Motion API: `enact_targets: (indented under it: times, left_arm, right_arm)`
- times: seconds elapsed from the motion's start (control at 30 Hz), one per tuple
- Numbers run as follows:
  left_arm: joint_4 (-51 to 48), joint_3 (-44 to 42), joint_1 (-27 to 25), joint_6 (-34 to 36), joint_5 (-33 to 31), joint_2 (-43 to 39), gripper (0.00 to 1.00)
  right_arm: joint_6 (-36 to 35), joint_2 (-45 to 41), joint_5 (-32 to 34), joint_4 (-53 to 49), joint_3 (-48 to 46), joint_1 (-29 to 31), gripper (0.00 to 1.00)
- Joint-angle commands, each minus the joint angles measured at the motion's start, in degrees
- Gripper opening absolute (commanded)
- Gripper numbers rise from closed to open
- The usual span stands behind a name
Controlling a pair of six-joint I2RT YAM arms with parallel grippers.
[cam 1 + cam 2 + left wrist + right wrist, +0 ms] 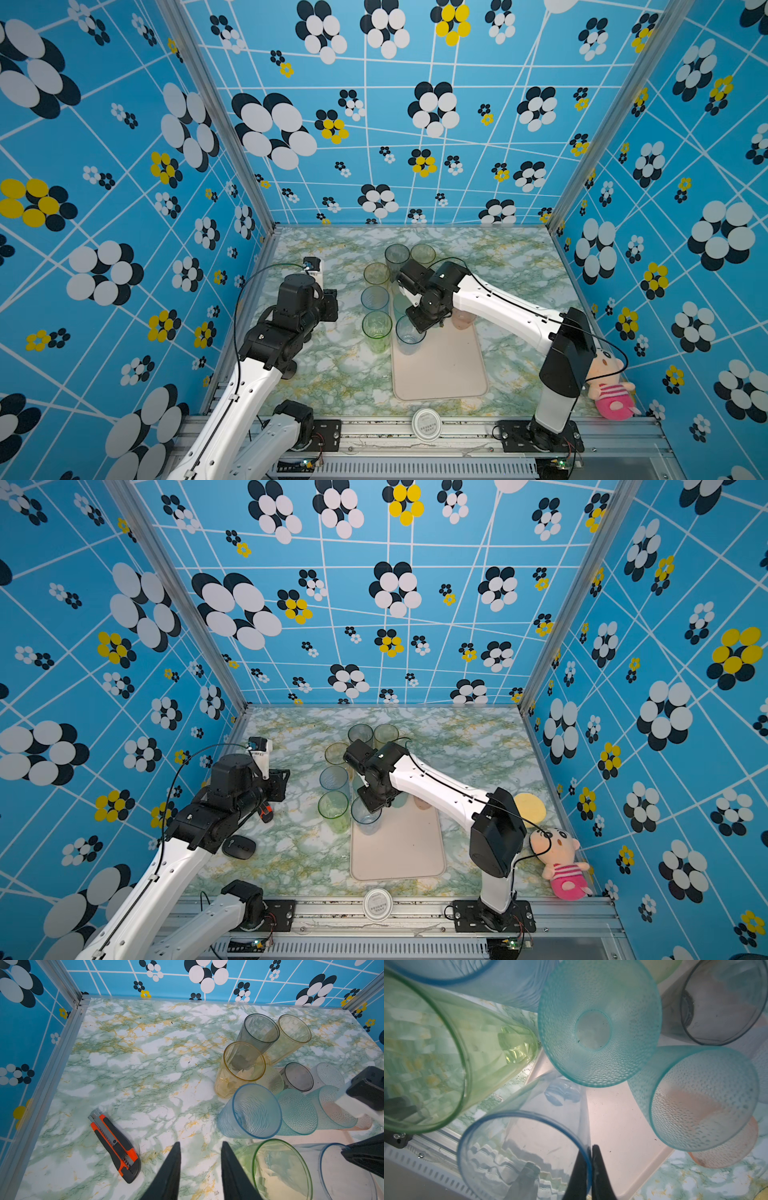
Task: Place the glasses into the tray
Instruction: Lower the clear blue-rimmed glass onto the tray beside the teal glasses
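Hidden: in both top views the right arm (498, 303) covers most of the tray's far end. A pink glass (463, 319) and parts of teal glasses peek out around it. The left gripper's tips lie under its own wrist there.
Tray (440, 374): lower centre of the top views, flat on the marble table (332, 374). Its long axis runs from the frame's bottom toward the top, and its near half is bare.
Right gripper (591, 1146): pinched tight on the rim of the clear blue-rimmed glass (525, 1147), one finger inside the wall and one outside.
Clear blue-rimmed glass: over the tray's left edge in a top view (409, 332). It is upright with its mouth up and its long axis vertical. Whether its base touches the tray cannot be told.
Left gripper (200, 1144): jaws apart with nothing between them, above bare table left of the glasses.
Tray's far end: a teal glass (600, 1028), a second teal glass (702, 1101) and a short smoky glass (720, 1001), all mouths up.
Table, left of the tray and beyond it: a green glass (377, 328), a blue glass (375, 297), an amber glass (376, 273), then a tall grey glass (397, 253) and a tall amber glass (423, 252), all upright.
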Motion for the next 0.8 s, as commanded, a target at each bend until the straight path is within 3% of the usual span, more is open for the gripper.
enact_targets:
  times: [0.0, 0.77]
  left_arm:
    - [-0.7, 1.7, 0.7, 0.6, 1.1, 0.5, 0.34]
    - [-1.3, 2.0, 1.2, 0.6, 2.2, 1.9, 0.35]
  right_arm:
    - [-0.9, 1.2, -1.2, 0.2, 1.6, -0.4, 0.0]
    - [-1.2, 3.0, -2.8, 2.0, 2.0, -1.7, 0.0]
